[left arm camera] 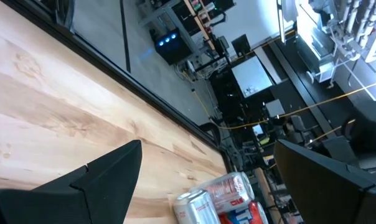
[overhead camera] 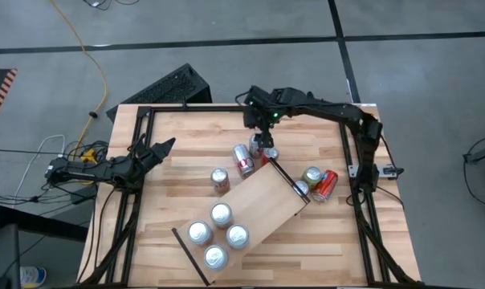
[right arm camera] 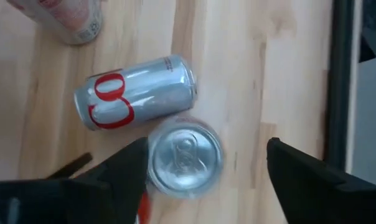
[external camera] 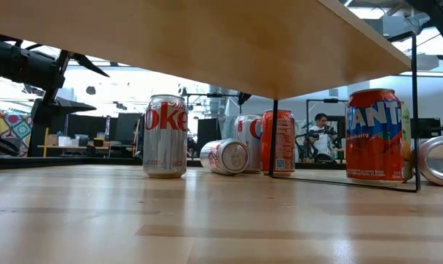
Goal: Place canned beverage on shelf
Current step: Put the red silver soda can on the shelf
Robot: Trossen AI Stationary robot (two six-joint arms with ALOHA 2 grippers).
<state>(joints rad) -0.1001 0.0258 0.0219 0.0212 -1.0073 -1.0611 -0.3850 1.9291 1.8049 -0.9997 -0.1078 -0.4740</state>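
While the right gripper (overhead camera: 262, 143) hangs with its fingers spread above an upright silver can (right arm camera: 185, 157), that can stands on the tabletop (overhead camera: 178, 148) just beyond the shelf's (overhead camera: 258, 205) far corner, beside a Diet Coke can (right arm camera: 137, 91) lying on its side. Four silver cans (overhead camera: 216, 234) stand on the shelf's near end. Well left of the shelf, the left gripper (overhead camera: 158, 149) waits, fingers apart.

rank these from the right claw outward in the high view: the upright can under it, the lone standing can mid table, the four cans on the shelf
1. The upright can, directly beneath the right claw, beside the shelf's far end.
2. The lone standing can, mid table, off the shelf's long edge toward the left arm.
3. The four cans, clustered on the shelf's near end, farthest away.
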